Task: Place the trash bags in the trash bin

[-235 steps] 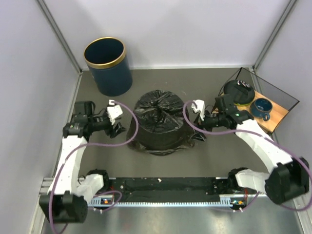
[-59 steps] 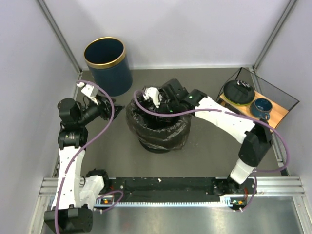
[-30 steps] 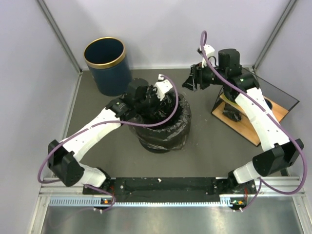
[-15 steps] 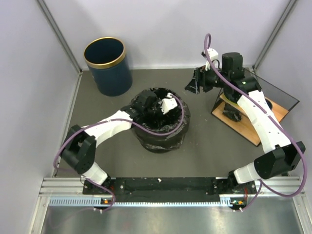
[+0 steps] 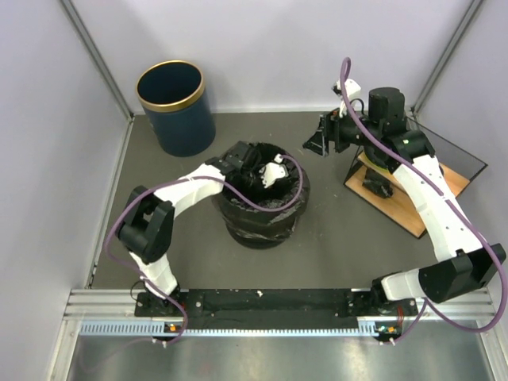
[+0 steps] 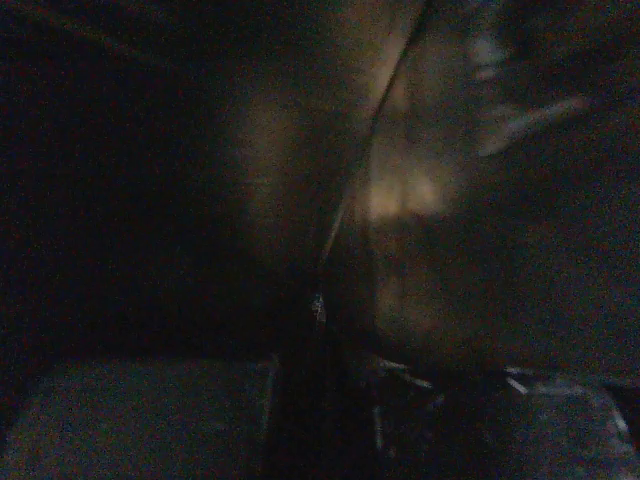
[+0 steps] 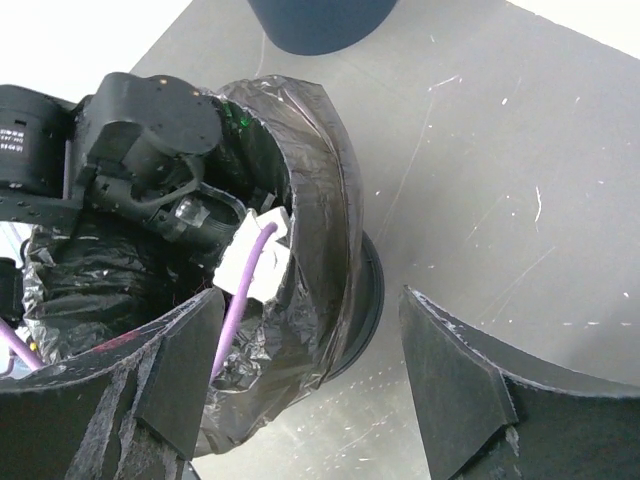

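Observation:
The black glossy trash bag (image 5: pixel 266 216) stands mid-table, draped open-mouthed over a round dark container whose base (image 7: pixel 368 300) shows below the film. The navy trash bin (image 5: pixel 175 108) with a gold rim stands upright at the back left, apart from the bag; its bottom edge (image 7: pixel 318 18) shows in the right wrist view. My left arm's wrist (image 5: pixel 244 168) reaches down into the bag's mouth, and its jaws are hidden inside. The left wrist view shows only dark film (image 6: pixel 400 190). My right gripper (image 7: pixel 315 335) hangs open and empty, high to the right of the bag.
A wooden board (image 5: pixel 415 202) inside a wire frame lies at the right, with a black object (image 5: pixel 373 181) on it under my right arm. Grey walls close in the back and both sides. A slotted rail (image 5: pixel 270 305) runs along the near edge.
My left arm has pushed further down into the bag's mouth and its gripper has closed. My right gripper has risen, moved back and closed a little.

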`<move>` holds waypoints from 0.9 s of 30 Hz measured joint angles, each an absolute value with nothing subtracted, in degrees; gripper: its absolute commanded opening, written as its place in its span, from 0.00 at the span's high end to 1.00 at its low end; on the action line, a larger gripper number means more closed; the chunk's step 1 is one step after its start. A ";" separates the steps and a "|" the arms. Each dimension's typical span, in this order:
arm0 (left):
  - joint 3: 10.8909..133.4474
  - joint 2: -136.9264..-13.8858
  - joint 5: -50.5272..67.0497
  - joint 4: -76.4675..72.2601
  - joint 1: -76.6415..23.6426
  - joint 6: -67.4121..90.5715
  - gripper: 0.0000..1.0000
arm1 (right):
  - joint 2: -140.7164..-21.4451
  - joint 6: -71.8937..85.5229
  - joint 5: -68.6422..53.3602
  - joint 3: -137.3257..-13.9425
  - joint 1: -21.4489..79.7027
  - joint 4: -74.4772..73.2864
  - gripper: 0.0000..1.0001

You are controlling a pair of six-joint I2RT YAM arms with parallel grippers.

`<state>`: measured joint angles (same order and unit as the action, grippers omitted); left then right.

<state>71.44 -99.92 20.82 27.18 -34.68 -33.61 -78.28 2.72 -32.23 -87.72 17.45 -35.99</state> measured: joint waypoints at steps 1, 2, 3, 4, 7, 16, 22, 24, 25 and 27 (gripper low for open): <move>72.77 -100.92 21.17 29.47 -34.59 -33.80 0.94 | -78.28 2.57 -32.23 -87.72 17.45 -36.01 0.27; 73.89 -101.75 21.30 31.33 -34.57 -33.85 0.92 | -78.28 2.46 -32.23 -87.72 17.43 -36.03 0.26; 75.85 -102.94 21.47 34.72 -34.50 -34.00 0.90 | -78.28 2.33 -32.23 -87.72 17.43 -36.01 0.26; 77.12 -103.83 21.47 36.60 -34.50 -34.06 0.89 | -78.28 2.11 -32.25 -87.72 17.43 -35.99 0.26; 81.25 -106.41 21.41 42.33 -34.57 -34.41 0.84 | -78.28 1.91 -32.29 -87.72 17.43 -36.01 0.25; 82.70 -104.95 22.22 48.40 -34.37 -34.00 0.63 | -78.28 0.49 -33.10 -86.48 17.43 -36.05 0.24; 81.36 -92.14 28.08 42.85 -34.20 -32.03 0.57 | -78.28 -1.08 -33.87 -85.38 17.43 -36.05 0.23; 83.40 -89.38 29.67 41.80 -34.20 -31.14 0.56 | -78.28 -1.39 -34.09 -85.36 17.43 -36.03 0.23; 85.03 -88.99 30.24 41.71 -34.22 -30.81 0.56 | -78.28 -1.52 -34.20 -85.36 17.43 -36.01 0.22; 88.49 -89.32 30.35 42.46 -34.22 -30.59 0.57 | -78.22 -1.78 -34.35 -85.14 17.41 -35.88 0.22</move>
